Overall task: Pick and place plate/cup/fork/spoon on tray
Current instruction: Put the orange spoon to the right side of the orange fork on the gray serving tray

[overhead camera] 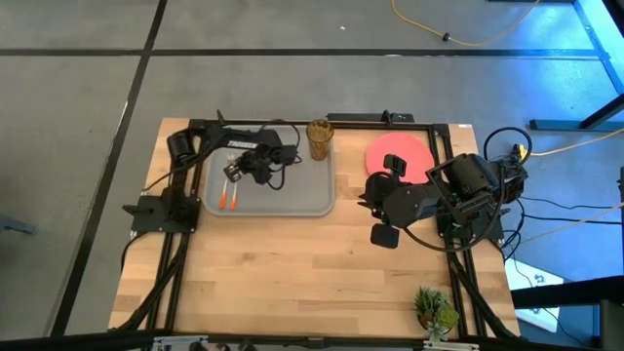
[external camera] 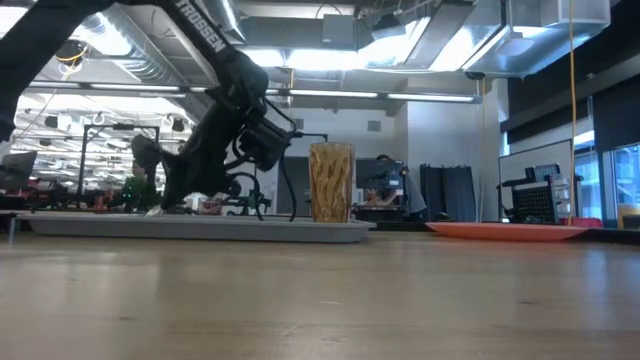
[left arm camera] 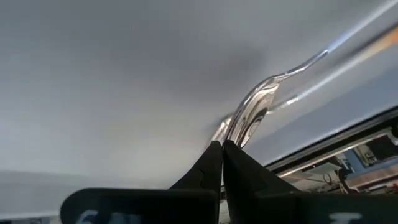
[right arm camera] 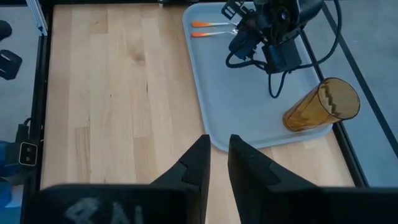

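Observation:
The grey tray [overhead camera: 292, 195] lies on the table's far left. The amber cup [overhead camera: 319, 138] stands upright in its far right corner. Two orange-handled metal utensils [overhead camera: 227, 200] lie side by side at the tray's left end; which is the fork and which the spoon I cannot tell. My left gripper [left arm camera: 222, 144] is low over the tray, shut on the metal end of one utensil [left arm camera: 252, 115]. The coral-red plate [overhead camera: 402, 151] rests flat on the table right of the tray. My right gripper [right arm camera: 217, 148] hangs high above the table, slightly open, holding nothing. My left gripper pinches the utensil's silver head end [left arm camera: 231, 132] between its two fingertips. The fingers slant down from the tray's right and lie roughly across the utensil. Its orange handle [right arm camera: 208, 34] points to the tray's near left and looks to lie on the tray floor.
My right arm [overhead camera: 419, 200] stands over the near edge of the plate. A small green plant [overhead camera: 436, 310] sits at the table's near right corner. Bare wood spreads across the near half of the table, and the tray's middle and right are free.

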Robot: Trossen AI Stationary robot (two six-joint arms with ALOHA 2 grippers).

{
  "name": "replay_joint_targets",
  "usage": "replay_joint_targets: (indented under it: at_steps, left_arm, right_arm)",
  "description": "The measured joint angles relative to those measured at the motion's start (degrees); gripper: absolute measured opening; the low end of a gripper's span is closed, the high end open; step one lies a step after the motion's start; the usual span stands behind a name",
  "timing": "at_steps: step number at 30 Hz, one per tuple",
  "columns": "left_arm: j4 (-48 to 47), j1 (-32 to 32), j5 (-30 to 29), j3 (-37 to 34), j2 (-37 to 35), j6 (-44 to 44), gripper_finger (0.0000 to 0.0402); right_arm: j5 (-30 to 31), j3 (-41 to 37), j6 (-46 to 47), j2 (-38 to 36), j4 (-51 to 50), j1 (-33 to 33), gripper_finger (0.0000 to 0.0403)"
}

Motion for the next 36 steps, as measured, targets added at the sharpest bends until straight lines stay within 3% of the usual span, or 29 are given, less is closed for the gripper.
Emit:
replay_joint_targets:
  at_steps: [18, 30, 36]
  left_arm:
    - [6.1, 1.2, 0.1, 0.0, 1.1, 0.3, 0.0000]
    - [5.2, 1.2, 0.1, 0.0, 1.1, -2.4, 0.0000]
    - [5.1, 1.5, 3.9, 0.0, 1.1, -6.2, 0.0000]
  right_arm:
    - [0.0, 0.0, 0.1, 0.0, 0.0, 0.0, 0.0059]
    - [0.0, 0.0, 0.4, 0.0, 0.0, 0.0, 0.0059]
    - [0.0, 0.0, 0.4, 0.0, 0.0, 0.0, 0.0059]
